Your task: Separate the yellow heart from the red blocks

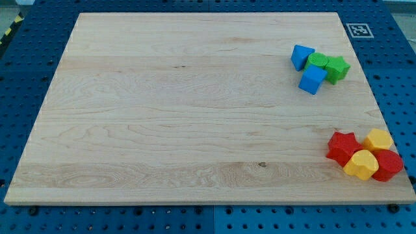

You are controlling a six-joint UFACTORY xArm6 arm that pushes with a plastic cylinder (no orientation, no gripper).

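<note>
Eight small blocks, smooth and matte like moulded plastic, sit in two clusters on a pale wooden counter [195, 110] with fine lengthwise grain, laid over a blue perforated base [39, 221]. My tip does not show anywhere in the view, so its place relative to the blocks cannot be told, and whether my gripper is open or closed cannot be seen.

Near the view's bottom right corner, the yellow heart [361, 164] lies wedged between the red star [343, 147] on its left and a rounded red block [388, 165] on its right, touching both. Its lobed top face is bright and unmarked. A second yellow block [378, 140], angular in outline, sits just above, against the reds.

Toward the view's top right, well apart, two blue blocks [301, 56] [312, 79] press against a green round block [318, 62] and a green star [337, 67].
</note>
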